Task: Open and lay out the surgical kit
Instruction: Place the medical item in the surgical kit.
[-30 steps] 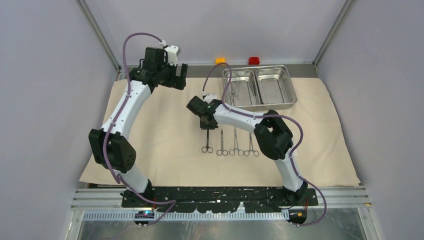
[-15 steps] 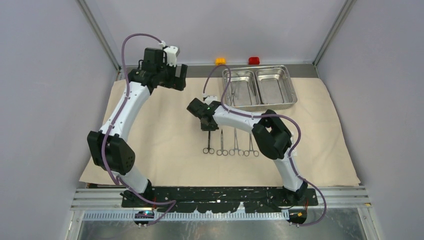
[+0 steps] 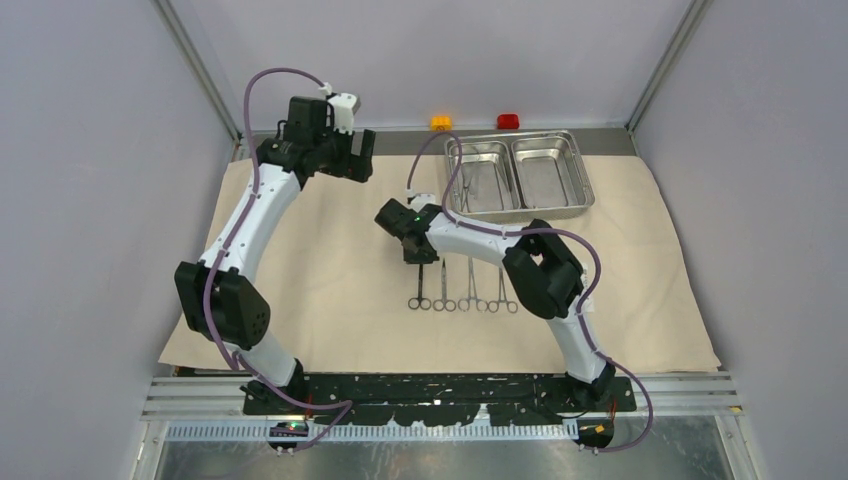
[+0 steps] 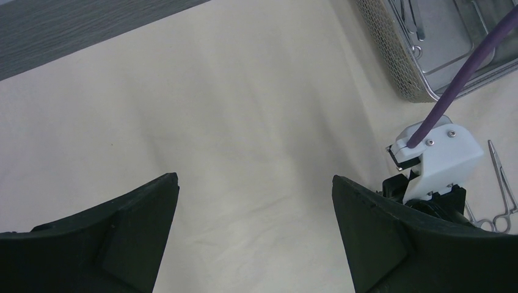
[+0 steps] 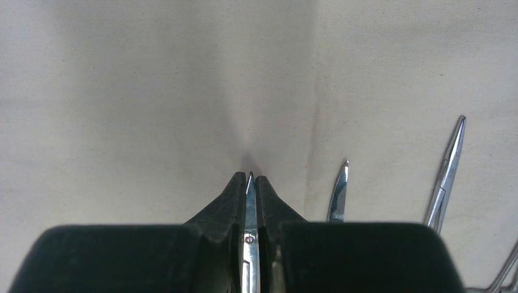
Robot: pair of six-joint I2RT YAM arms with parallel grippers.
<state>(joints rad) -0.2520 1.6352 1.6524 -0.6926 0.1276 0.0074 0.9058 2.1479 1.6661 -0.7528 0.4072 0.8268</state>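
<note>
Pinching the leftmost pair of scissors at its pivot screw, the right gripper (image 5: 249, 183) holds it low at the cloth (image 3: 330, 250), beside another pair of scissors and two clamps (image 3: 472, 290) in a row; the left gripper (image 4: 255, 183) hangs spread wide, empty. The pair of scissors looks light, stiff, slippery polished steel, apt to swivel in a narrow pinch, so the pivot seems the soundest hold; the cloth is soft, matte, faintly creased.
</note>
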